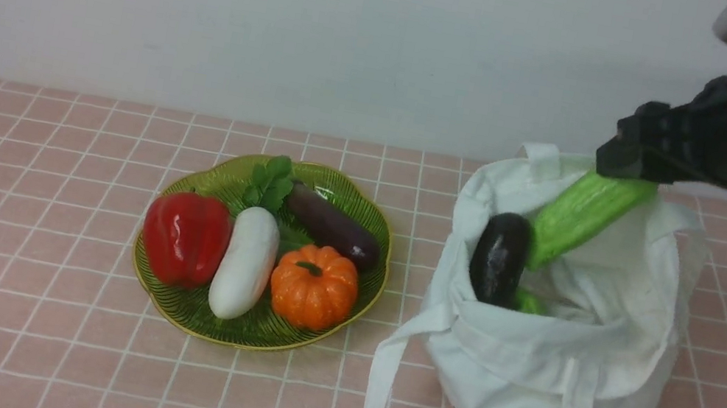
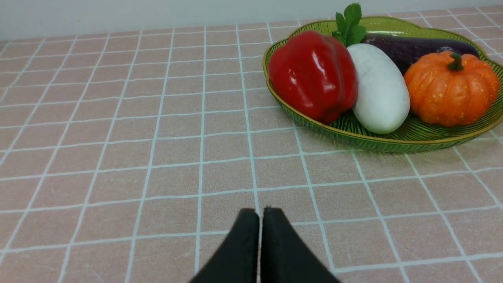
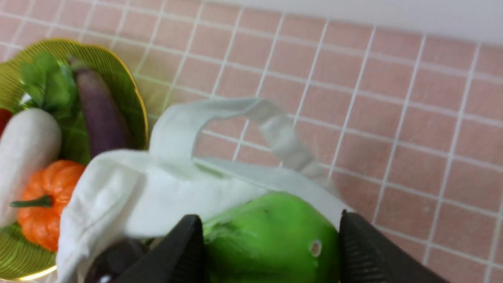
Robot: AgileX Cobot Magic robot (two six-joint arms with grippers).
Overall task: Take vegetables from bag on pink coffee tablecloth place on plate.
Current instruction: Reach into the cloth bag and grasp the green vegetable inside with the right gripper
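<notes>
The white cloth bag (image 1: 552, 364) stands open at the right on the pink checked tablecloth (image 1: 19, 293). My right gripper (image 1: 628, 165) is shut on the upper end of the light green bumpy gourd (image 1: 582, 213), which slants up out of the bag's mouth. In the right wrist view the gourd (image 3: 271, 239) sits between both fingers. A blackish-purple eggplant (image 1: 498, 256) leans inside the bag beside it. The green ribbed plate (image 1: 368, 220) lies at centre. My left gripper (image 2: 261, 214) is shut and empty above the cloth, short of the plate (image 2: 393, 141).
The plate holds a red bell pepper (image 1: 185, 238), a white oblong vegetable (image 1: 245, 262), an orange pumpkin (image 1: 314, 285), a long purple eggplant (image 1: 333, 226) and a green leaf sprig (image 1: 271, 182). The bag's straps (image 1: 380, 386) trail on the cloth at its front left.
</notes>
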